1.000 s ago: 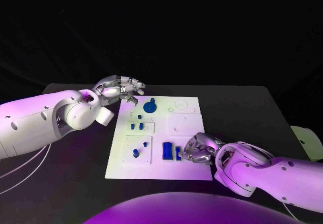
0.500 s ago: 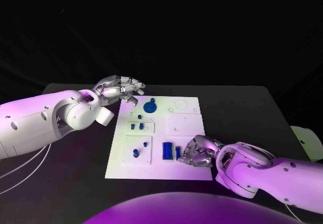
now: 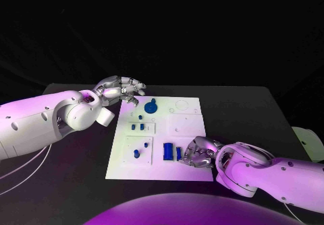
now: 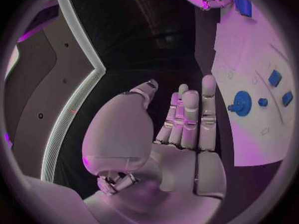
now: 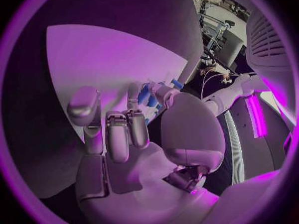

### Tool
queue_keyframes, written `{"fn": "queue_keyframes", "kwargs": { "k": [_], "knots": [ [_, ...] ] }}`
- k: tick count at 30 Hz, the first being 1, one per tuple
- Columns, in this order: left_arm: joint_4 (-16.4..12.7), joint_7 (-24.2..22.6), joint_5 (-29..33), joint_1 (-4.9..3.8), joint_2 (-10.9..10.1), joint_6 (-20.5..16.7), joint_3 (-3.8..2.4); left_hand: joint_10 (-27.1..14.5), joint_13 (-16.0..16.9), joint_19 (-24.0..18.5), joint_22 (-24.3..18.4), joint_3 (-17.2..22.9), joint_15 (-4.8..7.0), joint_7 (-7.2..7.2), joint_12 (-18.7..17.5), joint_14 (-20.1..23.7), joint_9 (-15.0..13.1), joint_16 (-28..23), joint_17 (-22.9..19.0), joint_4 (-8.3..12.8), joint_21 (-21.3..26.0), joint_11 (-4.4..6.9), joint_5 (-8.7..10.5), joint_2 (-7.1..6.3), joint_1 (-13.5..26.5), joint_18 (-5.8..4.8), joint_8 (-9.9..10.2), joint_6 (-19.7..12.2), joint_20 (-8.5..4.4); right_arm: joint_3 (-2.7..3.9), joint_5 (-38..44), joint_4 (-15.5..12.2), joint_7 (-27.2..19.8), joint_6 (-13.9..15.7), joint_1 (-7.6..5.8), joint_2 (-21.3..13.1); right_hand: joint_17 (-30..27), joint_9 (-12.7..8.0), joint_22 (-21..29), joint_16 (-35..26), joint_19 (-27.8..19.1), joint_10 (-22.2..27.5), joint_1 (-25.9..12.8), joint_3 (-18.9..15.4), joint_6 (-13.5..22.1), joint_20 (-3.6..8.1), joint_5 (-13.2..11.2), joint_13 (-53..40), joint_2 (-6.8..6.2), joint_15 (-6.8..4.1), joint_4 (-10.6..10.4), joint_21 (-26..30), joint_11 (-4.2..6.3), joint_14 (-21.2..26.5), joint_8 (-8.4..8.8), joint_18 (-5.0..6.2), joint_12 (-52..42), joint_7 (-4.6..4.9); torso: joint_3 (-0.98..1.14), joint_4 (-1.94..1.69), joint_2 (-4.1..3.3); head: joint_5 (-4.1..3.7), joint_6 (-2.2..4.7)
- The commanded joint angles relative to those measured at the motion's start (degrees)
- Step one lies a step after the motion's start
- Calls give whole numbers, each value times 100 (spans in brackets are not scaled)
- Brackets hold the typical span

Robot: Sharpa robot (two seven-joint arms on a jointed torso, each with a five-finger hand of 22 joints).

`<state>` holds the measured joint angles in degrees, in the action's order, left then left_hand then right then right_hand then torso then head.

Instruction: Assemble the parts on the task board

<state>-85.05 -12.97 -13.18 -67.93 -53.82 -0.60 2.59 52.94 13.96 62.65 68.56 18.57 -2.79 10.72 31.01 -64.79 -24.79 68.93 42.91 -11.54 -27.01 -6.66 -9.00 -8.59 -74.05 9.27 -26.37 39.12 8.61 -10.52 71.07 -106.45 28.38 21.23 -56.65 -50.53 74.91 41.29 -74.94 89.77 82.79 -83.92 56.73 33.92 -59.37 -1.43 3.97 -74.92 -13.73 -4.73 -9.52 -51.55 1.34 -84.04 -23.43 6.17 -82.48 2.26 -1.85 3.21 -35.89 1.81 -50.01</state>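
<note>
The right hand [image 3: 197, 152] sits low over the near right part of the white board [image 3: 186, 173], at about five o'clock from the board's middle. Its fingers [image 5: 118, 134] curl in beside a thin upright blue piece [image 3: 179, 153], and the wrist view shows blue between the fingertips, so it seems to be close to or touching that piece; whether there is a hold I cannot tell. Just beside it, toward nine o'clock, lies a wider blue block [image 3: 167, 151].

The left hand [image 3: 121, 89] hovers off the board's far left corner, at about eleven o'clock. Its fingers [image 4: 190, 117] lie straight and side by side, holding nothing. A round blue knob [image 3: 150, 107] sits on the board just beside it, toward four o'clock.

Smaller blue bits rest at nine o'clock: a pair [image 3: 137, 126] in one recess and two more [image 3: 137, 152] in the recess nearer the robot.

The main risk, as I judge it, is the thin piece tipping or slipping from a shallow fingertip hold, since it is narrow and the fingers crowd it. The curled fingers could also nudge the wider block out of place. If the piece goes into its slot tilted, it may jam. Nothing holds the board down, so a hard push could slide it on the table [image 3: 81, 154].
</note>
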Motion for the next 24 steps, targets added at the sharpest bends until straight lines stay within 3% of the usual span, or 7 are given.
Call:
{"fn": "queue_keyframes", "kwargs": {
  "k": [1, 5, 13, 24],
  "knots": [
    [-14, -41, 5, -2, 5, 96, -3, -52, 9, -38, -9, -11, 6, -3, 34, 38, 7, -33, -2, -17, 3, 0, -7, 1, -36, 110, -21, -46, 12, 0, 7, 37, 101, -41, 6, 22, 1509, 14, -502, 23, 39, -127, 13, 3, -52, 22, -38, -845, 67, -37, -79, -28, 43, -596, -14, -10, -23, -8, 4, 1, -1, 9, 1],
    [-15, -38, 5, -2, 1, 94, -2, -52, 9, -38, -9, -11, 6, -3, 34, 38, 7, -33, -2, -17, 3, 0, -7, 1, -36, 110, -21, -46, 12, 0, -55, 60, 107, -10, 6, 40, 1509, 23, -505, 23, 43, -134, -6, -4, -67, 24, -40, -854, 87, -40, -120, -34, 46, -596, -23, -11, -33, -12, 10, 1, -5, 10, 1],
    [-16, -32, 5, -2, -5, 97, -2, -52, 9, -38, -9, -11, 6, -3, 34, 38, 7, -33, -2, -17, 3, 0, -7, 1, -36, 110, -21, -46, 12, 2, -125, 108, 102, -32, 6, 59, 1509, 36, -506, 23, 45, -143, -23, -6, -78, 28, -14, -863, 109, -44, -166, -32, 52, -596, -31, -11, -44, -20, 1, 2, 0, 7, 1],
    [-17, -26, 4, -2, -8, 100, -2, -54, 9, -40, -9, -14, 6, -4, 40, 42, 10, -35, -6, -25, 3, 0, -9, 11, -50, 111, -31, -47, 12, 2, -244, 105, -55, -245, 5, 46, 1509, 83, -501, 23, 37, -137, 210, -10, -46, 42, 45, -857, -37, -59, -34, 16, 69, -596, -35, -5, -36, -36, -1, 1, 4, 7, 1]
  ]
}}
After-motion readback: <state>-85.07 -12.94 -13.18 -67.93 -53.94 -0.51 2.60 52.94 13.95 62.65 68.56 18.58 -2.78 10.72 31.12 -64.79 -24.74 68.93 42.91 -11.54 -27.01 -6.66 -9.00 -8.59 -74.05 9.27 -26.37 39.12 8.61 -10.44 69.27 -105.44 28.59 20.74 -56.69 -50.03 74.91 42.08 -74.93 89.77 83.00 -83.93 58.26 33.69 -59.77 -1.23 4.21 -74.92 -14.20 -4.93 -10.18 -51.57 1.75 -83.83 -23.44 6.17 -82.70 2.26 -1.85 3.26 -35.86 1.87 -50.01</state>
